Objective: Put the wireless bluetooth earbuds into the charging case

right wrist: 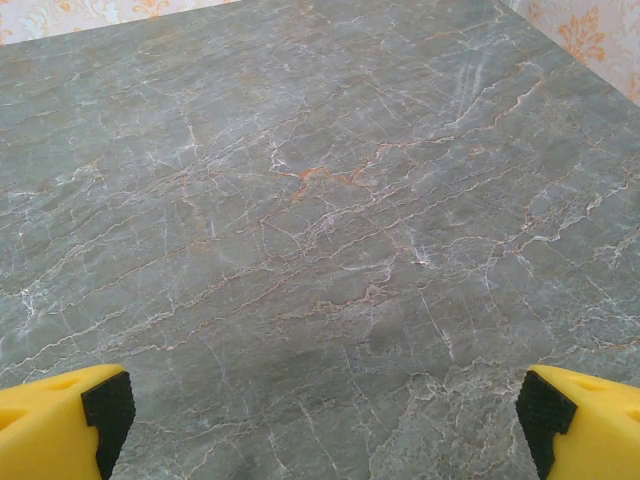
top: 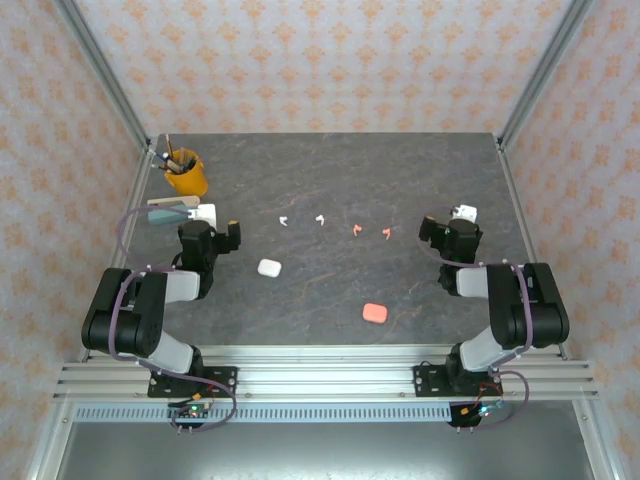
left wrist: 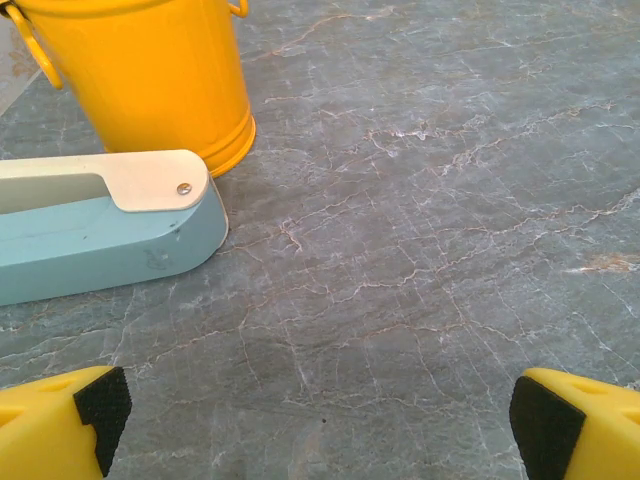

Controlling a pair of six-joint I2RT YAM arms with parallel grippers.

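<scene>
Top view: four buds lie in a loose row across mid-table: left white earbud (top: 285,220), right white earbud (top: 320,219), then left salmon earbud (top: 356,230) and right salmon earbud (top: 386,233), each apart from its neighbour. The white case (top: 268,267) lies nearer, left of centre. The salmon case (top: 374,313) is nearer again, right of centre. Whether either lid is up is too small to tell. The left gripper (top: 210,228) sits at the left, close to a yellow bucket (top: 185,175) and a pale blue tool (top: 170,208). The right gripper (top: 455,225) sits at the right, well apart from the buds. Left wrist view: jaws spread wide with nothing between them, black pads (left wrist: 100,405) over the bare table (left wrist: 420,250), bucket and tool off to the far left. Right wrist view: jaws equally wide and likewise empty, over veined stone. Handling, as a judgement: the buds look very light, rigid and glossy — likely to skid or pop out of a pinch, and easy to flick away on approach. They lie flat, so the fingertips must come right down to the surface. Best hold is probably across the rounded head, leaving the stem free to enter the case socket, with the jaws closed slowly and squarely.
</scene>
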